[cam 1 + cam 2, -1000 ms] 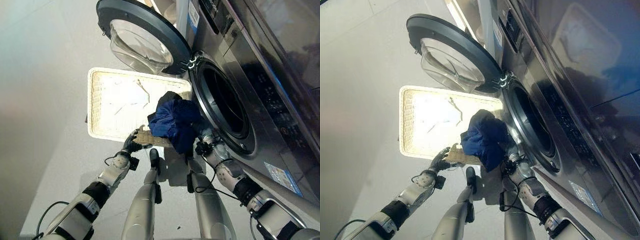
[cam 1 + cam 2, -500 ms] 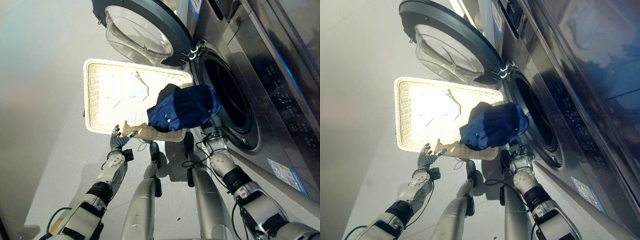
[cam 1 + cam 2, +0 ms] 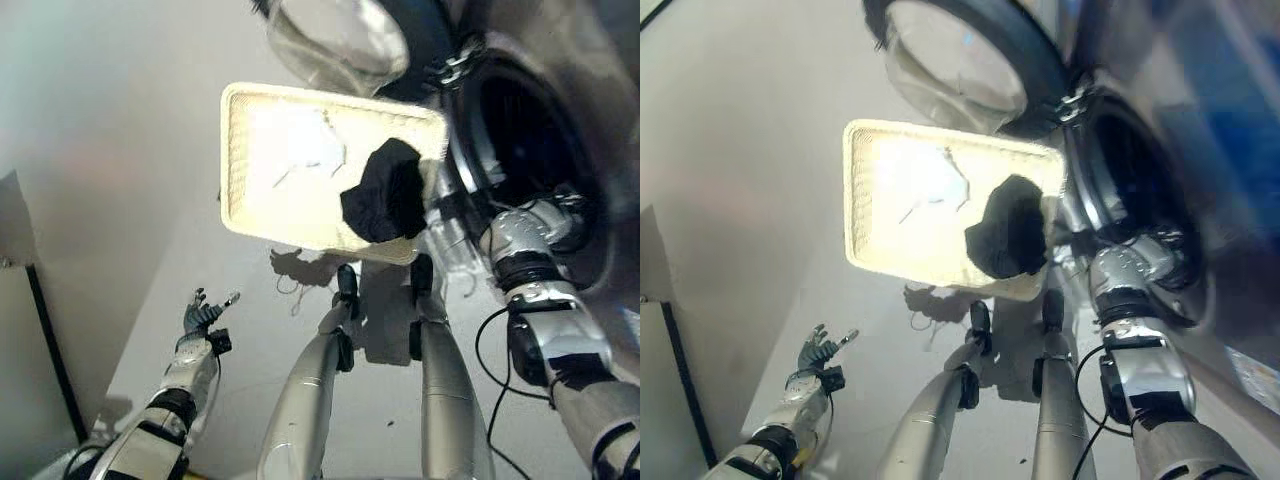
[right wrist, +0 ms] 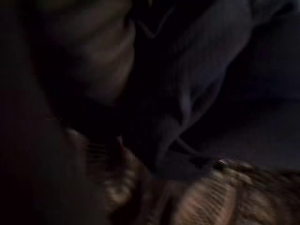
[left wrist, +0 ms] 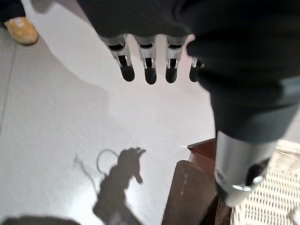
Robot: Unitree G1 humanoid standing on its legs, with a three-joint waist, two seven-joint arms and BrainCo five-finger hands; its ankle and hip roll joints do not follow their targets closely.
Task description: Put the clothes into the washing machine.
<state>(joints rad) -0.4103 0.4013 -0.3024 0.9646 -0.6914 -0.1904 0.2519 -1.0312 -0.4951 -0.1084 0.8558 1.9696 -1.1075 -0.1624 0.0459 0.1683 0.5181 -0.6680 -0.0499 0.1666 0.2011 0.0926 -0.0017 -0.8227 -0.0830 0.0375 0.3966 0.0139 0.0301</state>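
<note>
Clothes [image 3: 385, 192] are draped on the basket [image 3: 235, 160] rim by the washer [image 3: 520, 150]; left hand [image 3: 203, 312] is raised, fingers spread; right hand's grip cannot be told.

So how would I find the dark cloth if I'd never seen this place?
Start at the big silver front-loading washing machine with its round door swung open. On the floor just beside its opening lies a cream woven rectangular basket. The dark blue, almost black bunched cloth hangs over the basket's corner nearest the drum, the darkest thing against that pale weave.
</note>
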